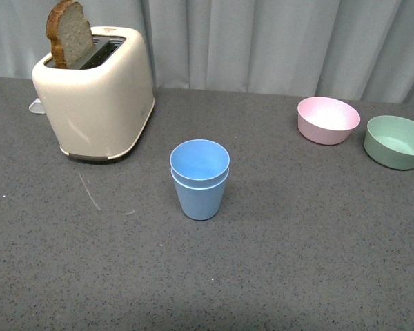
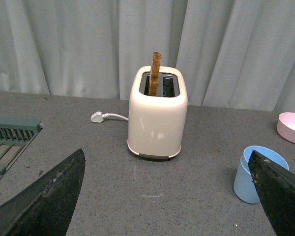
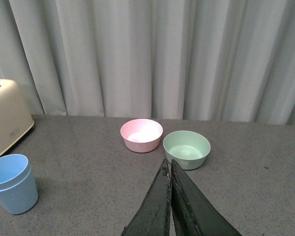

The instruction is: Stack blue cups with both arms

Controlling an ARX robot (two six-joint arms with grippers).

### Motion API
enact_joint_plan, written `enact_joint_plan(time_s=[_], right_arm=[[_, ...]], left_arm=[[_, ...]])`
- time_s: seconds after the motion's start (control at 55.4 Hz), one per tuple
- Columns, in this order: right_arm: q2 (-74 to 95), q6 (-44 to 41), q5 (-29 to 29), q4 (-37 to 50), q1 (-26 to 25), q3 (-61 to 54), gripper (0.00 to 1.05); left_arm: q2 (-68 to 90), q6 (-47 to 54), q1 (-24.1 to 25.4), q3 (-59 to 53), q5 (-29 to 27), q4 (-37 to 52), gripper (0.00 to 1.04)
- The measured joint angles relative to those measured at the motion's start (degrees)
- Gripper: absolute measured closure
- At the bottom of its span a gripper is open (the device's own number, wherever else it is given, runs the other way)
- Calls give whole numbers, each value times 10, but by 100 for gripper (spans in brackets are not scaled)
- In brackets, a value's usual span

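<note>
The two blue cups (image 1: pixel 200 178) stand nested, one inside the other, upright at the middle of the grey table. They also show in the left wrist view (image 2: pixel 258 173) and the right wrist view (image 3: pixel 11 183). Neither arm shows in the front view. My left gripper (image 2: pixel 167 172) is open and empty, its fingers (image 2: pixel 49 201) spread wide, with the cups just by one finger. My right gripper (image 3: pixel 168 166) is shut on nothing, well apart from the cups, pointing towards the bowls.
A cream toaster (image 1: pixel 96 96) with a slice of bread (image 1: pixel 69 33) stands at the back left, its plug (image 2: pixel 97 117) beside it. A pink bowl (image 1: pixel 328 119) and a green bowl (image 1: pixel 398 141) sit at the back right. A grey rack (image 2: pixel 10 142) lies off to one side.
</note>
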Motion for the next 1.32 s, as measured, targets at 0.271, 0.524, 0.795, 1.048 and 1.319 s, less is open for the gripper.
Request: enact_joint_plan(time_s=[0.271, 0.524, 0.795, 1.048, 1.319], right_arm=[[0, -1, 0, 0, 0, 0, 59], [0, -1, 0, 0, 0, 0, 14], [0, 0, 0, 0, 0, 0, 10], [0, 0, 0, 0, 0, 0, 10], [0, 0, 0, 0, 0, 0, 10]], left_arm=[[0, 0, 0, 0, 0, 0, 7], [0, 0, 0, 0, 0, 0, 7], [0, 0, 0, 0, 0, 0, 7], [0, 0, 0, 0, 0, 0, 7], [0, 0, 0, 0, 0, 0, 7]])
